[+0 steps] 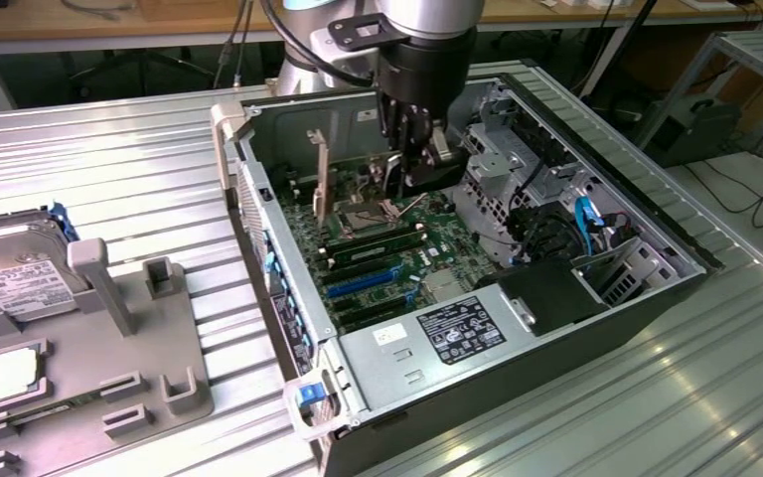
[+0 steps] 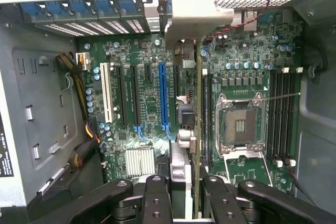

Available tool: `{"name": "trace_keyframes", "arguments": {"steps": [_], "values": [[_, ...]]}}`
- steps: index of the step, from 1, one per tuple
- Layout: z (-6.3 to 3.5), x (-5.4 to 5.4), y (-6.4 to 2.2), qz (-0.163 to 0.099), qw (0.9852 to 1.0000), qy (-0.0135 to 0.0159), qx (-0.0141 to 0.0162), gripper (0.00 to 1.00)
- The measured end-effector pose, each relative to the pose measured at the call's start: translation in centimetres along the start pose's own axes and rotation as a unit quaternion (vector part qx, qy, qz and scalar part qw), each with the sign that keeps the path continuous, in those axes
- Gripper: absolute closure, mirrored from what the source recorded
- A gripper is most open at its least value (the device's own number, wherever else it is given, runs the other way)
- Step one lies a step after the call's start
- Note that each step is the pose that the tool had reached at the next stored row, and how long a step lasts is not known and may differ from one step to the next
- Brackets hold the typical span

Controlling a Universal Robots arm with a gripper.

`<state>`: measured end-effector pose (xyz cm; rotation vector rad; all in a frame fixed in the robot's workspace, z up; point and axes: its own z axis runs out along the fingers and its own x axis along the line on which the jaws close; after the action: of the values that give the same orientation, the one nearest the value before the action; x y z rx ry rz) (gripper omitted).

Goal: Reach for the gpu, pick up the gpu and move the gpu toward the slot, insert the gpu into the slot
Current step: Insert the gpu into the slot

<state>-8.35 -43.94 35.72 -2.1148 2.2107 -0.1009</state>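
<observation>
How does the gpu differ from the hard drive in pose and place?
The gpu stands on edge, gripped by the end effector above the motherboard; the hard drive rests in the grey holder outside the computer case. The gpu is thin; the hard drive is boxy.

You have a ribbed bare-metal table (image 1: 103,179), dull grey; a PC case (image 1: 647,224) of matt sheet metal; a green motherboard (image 2: 149,51) with glossy blue and white plastic slots; the gpu (image 2: 198,129), thin board edge-on with bright metal bracket; matt black gripper (image 2: 184,192); grey plastic holder (image 1: 116,348)
</observation>
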Motion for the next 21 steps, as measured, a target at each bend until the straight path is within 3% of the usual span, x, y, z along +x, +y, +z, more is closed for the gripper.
{"name": "trace_keyframes", "arguments": {"steps": [21], "values": [[1.54, 0.7, 1.23, 0.000, 1.0000, -0.0005, 0.0000, 0.71]]}}
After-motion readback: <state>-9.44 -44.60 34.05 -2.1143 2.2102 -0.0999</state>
